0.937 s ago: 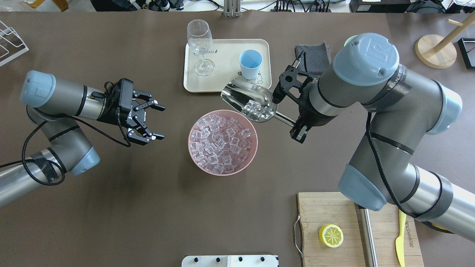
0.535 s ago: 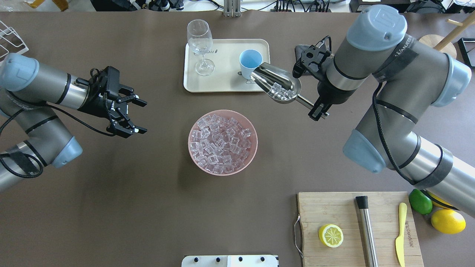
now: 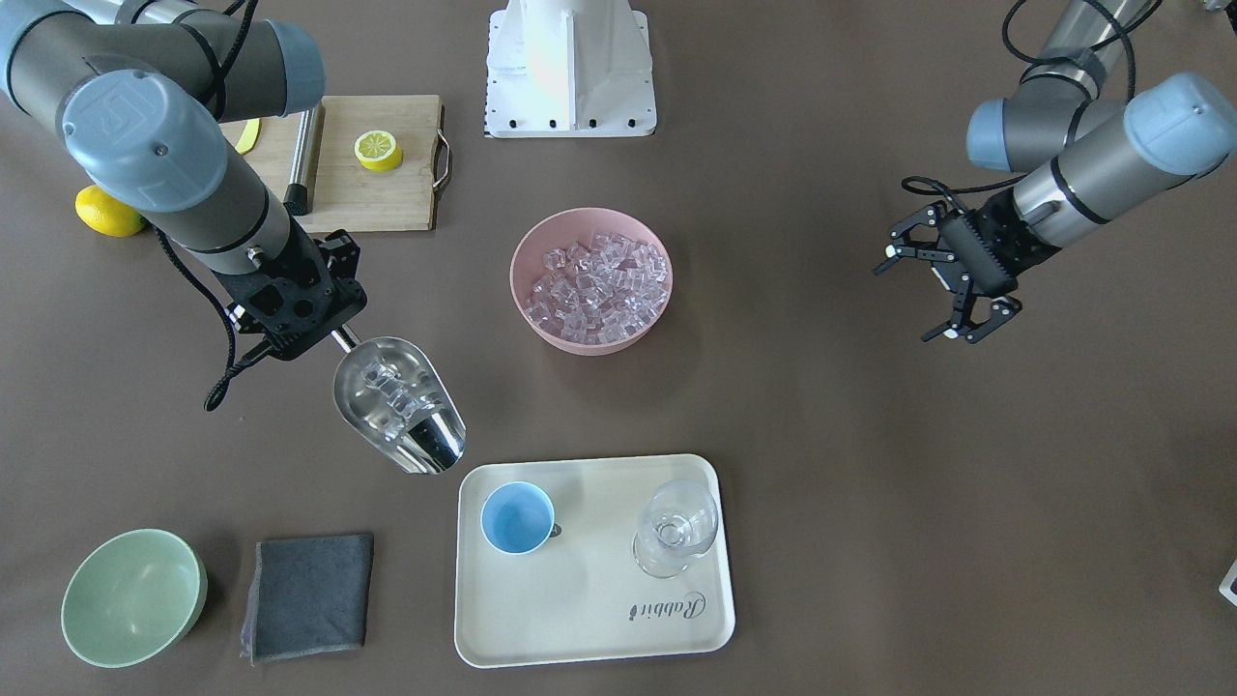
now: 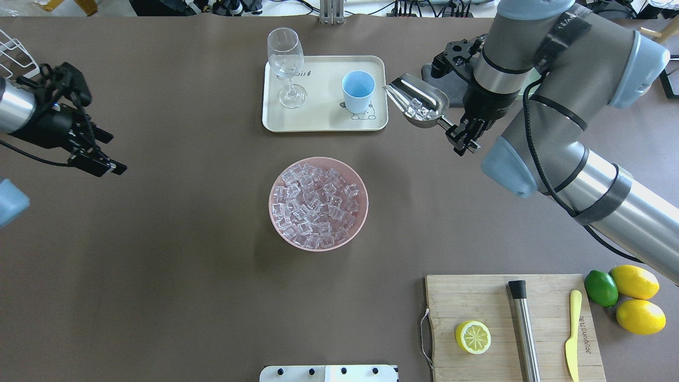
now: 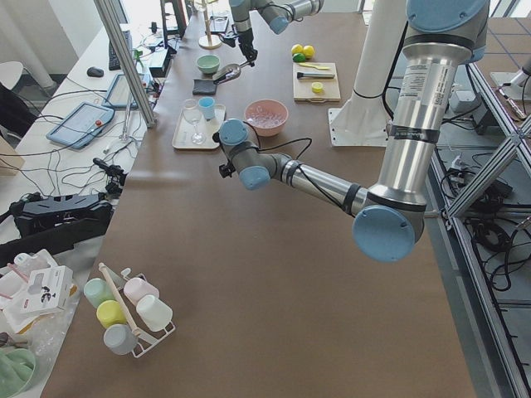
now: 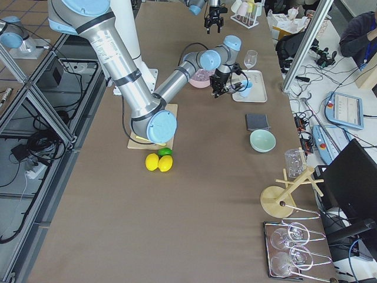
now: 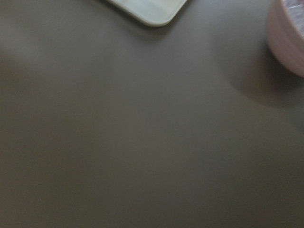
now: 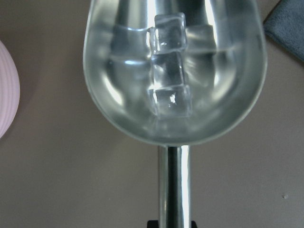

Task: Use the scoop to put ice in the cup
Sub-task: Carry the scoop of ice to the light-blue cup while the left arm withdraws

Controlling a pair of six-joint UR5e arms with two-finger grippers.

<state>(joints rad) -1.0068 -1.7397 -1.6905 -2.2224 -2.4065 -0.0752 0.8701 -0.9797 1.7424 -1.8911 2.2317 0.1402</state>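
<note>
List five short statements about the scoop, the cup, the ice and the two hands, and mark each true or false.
1. The wine glass and the cup stand on the tray. True.
2. The scoop carries ice cubes; more fill the pink bowl. True.
3. The cup has ice in it. False: it is empty.
4. The left hand is open and holds nothing. True.
5. The scoop hangs over the pink bowl. False: the right hand holds it by its handle beside the tray, near the cup.
</note>
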